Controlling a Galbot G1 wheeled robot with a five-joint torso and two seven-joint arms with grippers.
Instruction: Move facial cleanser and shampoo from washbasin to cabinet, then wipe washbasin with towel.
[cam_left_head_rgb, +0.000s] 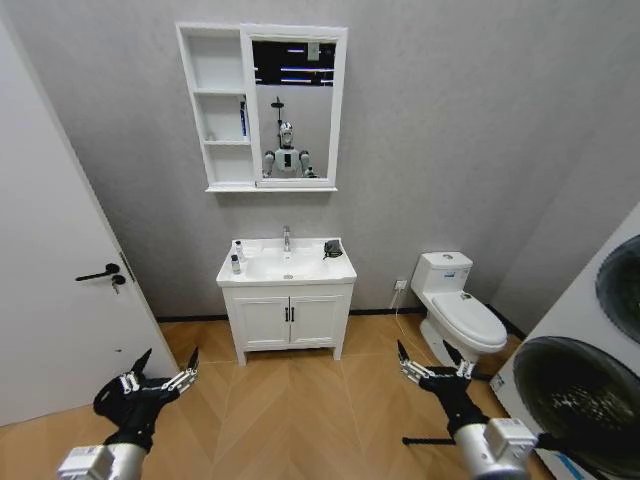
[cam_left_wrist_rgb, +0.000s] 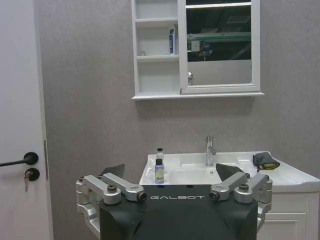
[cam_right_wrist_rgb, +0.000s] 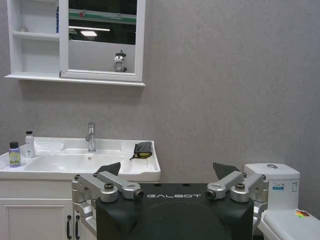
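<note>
The white washbasin (cam_left_head_rgb: 300, 270) stands against the far wall, with the cabinet (cam_left_head_rgb: 225, 105) and its mirror above it. Two small bottles sit on the basin's left rim, a white one (cam_left_head_rgb: 239, 250) and a purple one with a yellow label (cam_left_head_rgb: 236, 264); which is the facial cleanser and which the shampoo I cannot tell. The dark towel (cam_left_head_rgb: 332, 248) lies at the basin's back right corner. My left gripper (cam_left_head_rgb: 168, 358) and right gripper (cam_left_head_rgb: 428, 355) hang open and empty over the floor, well short of the basin. The left wrist view shows the purple bottle (cam_left_wrist_rgb: 159, 172) and towel (cam_left_wrist_rgb: 265, 160); the right wrist view shows the white bottle (cam_right_wrist_rgb: 30, 145).
A white door (cam_left_head_rgb: 60, 280) with a black handle stands at my left. To the right of the basin are a toilet (cam_left_head_rgb: 460, 310) and a washing machine (cam_left_head_rgb: 590, 380). A low two-door cupboard (cam_left_head_rgb: 288, 320) carries the basin. A blue tube (cam_left_head_rgb: 243, 118) stands on the cabinet's middle shelf.
</note>
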